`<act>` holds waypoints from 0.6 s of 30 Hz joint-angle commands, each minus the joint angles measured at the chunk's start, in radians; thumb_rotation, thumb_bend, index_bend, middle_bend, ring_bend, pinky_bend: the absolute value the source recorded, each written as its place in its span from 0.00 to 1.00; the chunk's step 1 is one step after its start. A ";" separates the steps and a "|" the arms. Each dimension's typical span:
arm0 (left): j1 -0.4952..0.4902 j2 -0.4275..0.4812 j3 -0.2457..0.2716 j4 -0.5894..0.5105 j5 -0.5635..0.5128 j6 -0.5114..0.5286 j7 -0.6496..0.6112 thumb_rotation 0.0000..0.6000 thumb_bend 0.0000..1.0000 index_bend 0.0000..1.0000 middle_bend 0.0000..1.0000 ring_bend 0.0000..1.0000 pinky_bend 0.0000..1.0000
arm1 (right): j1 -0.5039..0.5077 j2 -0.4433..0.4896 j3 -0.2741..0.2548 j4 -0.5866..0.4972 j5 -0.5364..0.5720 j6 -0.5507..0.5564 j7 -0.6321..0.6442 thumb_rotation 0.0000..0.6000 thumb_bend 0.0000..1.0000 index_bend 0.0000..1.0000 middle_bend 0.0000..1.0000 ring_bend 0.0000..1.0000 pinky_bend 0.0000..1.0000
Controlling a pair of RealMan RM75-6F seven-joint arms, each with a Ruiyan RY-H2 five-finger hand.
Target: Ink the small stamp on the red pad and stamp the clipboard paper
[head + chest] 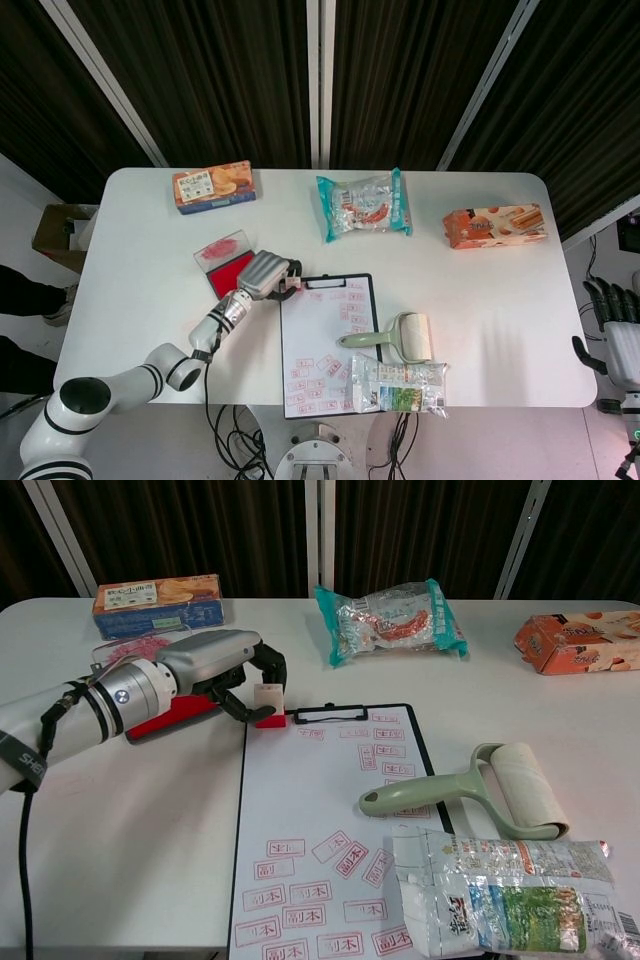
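My left hand (210,668) (262,272) pinches the small stamp (268,702) (291,285), a white block with a red base. The base sits down at the top-left corner of the clipboard paper (320,810) (318,340), just left of the metal clip (325,716). Several red stamp marks cover the sheet. The red ink pad (165,717) (226,275) lies right behind the hand, partly hidden by it. Its clear lid (220,248) is smeared red. My right hand (620,335) hangs off the table's right edge, fingers apart and holding nothing.
A green-handled lint roller (470,790) lies across the clipboard's right edge, with a snack bag (500,890) below it. At the back of the table are a biscuit box (158,602), a teal snack pack (390,620) and an orange box (575,640).
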 commanded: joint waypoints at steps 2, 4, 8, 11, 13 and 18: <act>-0.002 0.001 0.000 0.005 0.003 0.000 -0.006 1.00 0.46 0.68 0.70 1.00 1.00 | 0.001 0.000 -0.001 -0.004 -0.001 -0.001 -0.006 1.00 0.27 0.00 0.00 0.00 0.00; -0.002 0.002 0.000 0.006 0.004 0.000 -0.010 1.00 0.46 0.68 0.70 1.00 1.00 | 0.002 0.000 -0.001 -0.007 -0.002 -0.001 -0.010 1.00 0.27 0.00 0.00 0.00 0.00; -0.001 0.004 0.004 0.009 0.008 0.001 -0.012 1.00 0.46 0.68 0.70 1.00 1.00 | 0.003 0.004 0.001 -0.013 -0.001 0.000 -0.019 1.00 0.27 0.00 0.00 0.00 0.00; 0.001 0.007 0.003 0.004 0.009 0.007 -0.015 1.00 0.46 0.68 0.70 1.00 1.00 | 0.002 0.009 0.004 -0.019 0.001 0.004 -0.021 1.00 0.27 0.00 0.00 0.00 0.00; 0.000 0.013 0.000 -0.004 0.012 0.015 -0.016 1.00 0.46 0.68 0.70 1.00 1.00 | 0.001 0.010 0.005 -0.022 0.002 0.007 -0.022 1.00 0.27 0.00 0.00 0.00 0.00; 0.001 0.057 -0.017 -0.073 0.007 0.036 0.012 1.00 0.46 0.68 0.70 1.00 1.00 | 0.002 0.007 0.005 -0.022 0.000 0.007 -0.017 1.00 0.27 0.00 0.00 0.00 0.00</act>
